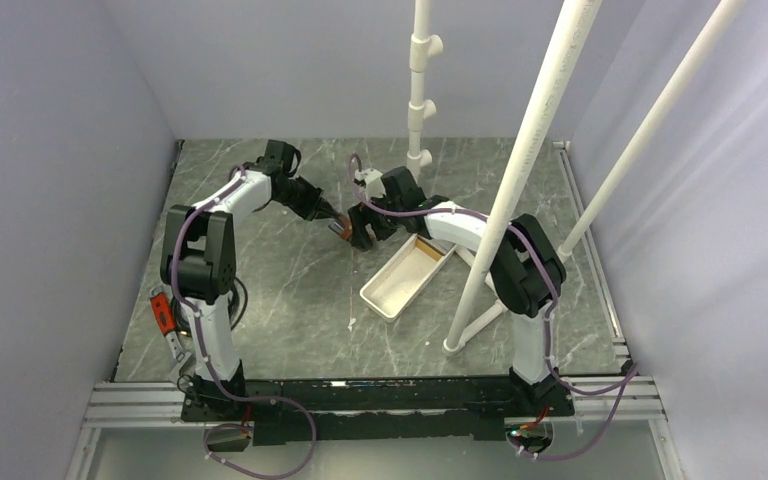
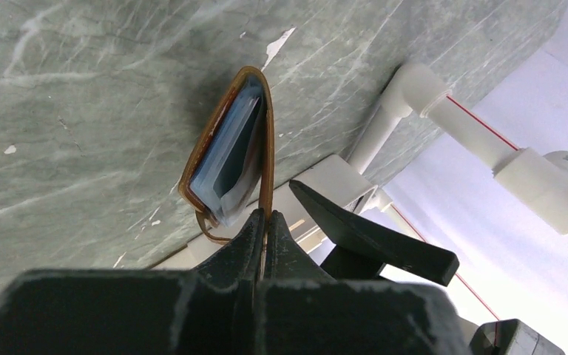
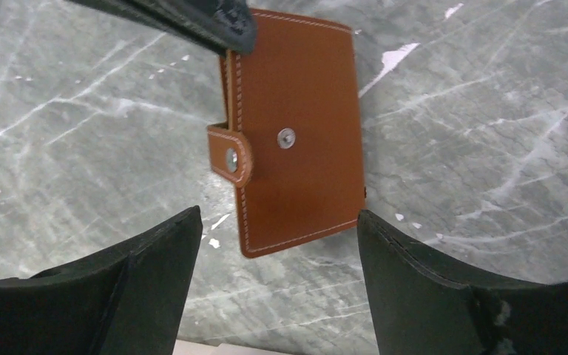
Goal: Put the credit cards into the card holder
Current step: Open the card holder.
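A: Leather, that card holder (image 3: pixel 296 133)?
B: Smooth brown, with pale stitching and a strap tab with a metal snap. It's folded nearly flat, with blue credit cards (image 2: pixel 229 148) tucked inside.
A: Where?
B: Near the middle of the marbled desk (image 3: pixel 488 148), mid-width. The left gripper (image 2: pixel 266 222) pinches one leather flap, jaws tight on it. The right gripper (image 3: pixel 279 214) hovers beside it, jaws wide apart and holding nothing.

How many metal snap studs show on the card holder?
2: one stud on the strap tab, the other on the card holder's outer face. Any inside are hidden.
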You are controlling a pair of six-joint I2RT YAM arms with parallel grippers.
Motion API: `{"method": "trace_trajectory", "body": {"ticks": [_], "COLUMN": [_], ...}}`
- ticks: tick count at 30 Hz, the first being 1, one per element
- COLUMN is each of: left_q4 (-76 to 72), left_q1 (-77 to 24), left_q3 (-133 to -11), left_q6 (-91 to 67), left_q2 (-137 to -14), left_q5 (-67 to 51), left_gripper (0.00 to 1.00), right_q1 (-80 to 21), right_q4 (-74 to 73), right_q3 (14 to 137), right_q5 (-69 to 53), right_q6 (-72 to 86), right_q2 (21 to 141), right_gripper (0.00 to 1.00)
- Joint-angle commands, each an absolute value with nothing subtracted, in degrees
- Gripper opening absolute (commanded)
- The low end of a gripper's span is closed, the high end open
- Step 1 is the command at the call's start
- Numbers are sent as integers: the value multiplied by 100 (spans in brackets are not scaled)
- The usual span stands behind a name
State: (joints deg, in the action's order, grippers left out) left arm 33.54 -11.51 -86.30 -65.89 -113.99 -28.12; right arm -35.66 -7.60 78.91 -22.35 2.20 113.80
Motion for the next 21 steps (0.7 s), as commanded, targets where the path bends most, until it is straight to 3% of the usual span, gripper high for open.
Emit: {"method": "trace_trajectory", "body": {"ticks": [1,6,8,10,11,12,15,16,21], "left_q4": [3500,3437,3295,3326,3419,3489,3170,3007,2433], "left_q1": [-1236,-1300,-1301,-1292,-1296,-1293,-1301,-1305,-1367], "left_q3": [-8777,-8702,-8644,-8783,-8855,-8900,-8419,-8214,-7453], "left_q6": [-6837,-6811,-6672,-6013,-5606,-5180,-4064,-3802,-3162], "left_q2": [-11468,-11517,-11523,-11538,-11533,-11477,-10889,-10709,-10137], "left_q5": [-2813,-2975,-3079,-3134,-3133,-3040,-2848,-2855,-3136], "left_gripper": [0,0,0,0,4,15,52,59,69], "right_q1": [-3621,-3615,-3568,-3450,-3379,-3327,-3263,-3244,-2842], "right_q4": [-653,-555,-465,-399,-401,-450,-617,-607,-503], "right_q3": [8120,8274,8235,8168,8142,8163,8300,8317,8557], "right_q5": [-1655,-1371,-1185,-1287,-1495,-1682,-2128,-2256,-3383], "right_q6": [80,238,332,452,483,524,519,568,1666], "right_q2": [11570,11689,11669,11611,11595,11597,11691,11729,12029], "right_gripper": [74,52,28,10,5,0,0,0,0]}}
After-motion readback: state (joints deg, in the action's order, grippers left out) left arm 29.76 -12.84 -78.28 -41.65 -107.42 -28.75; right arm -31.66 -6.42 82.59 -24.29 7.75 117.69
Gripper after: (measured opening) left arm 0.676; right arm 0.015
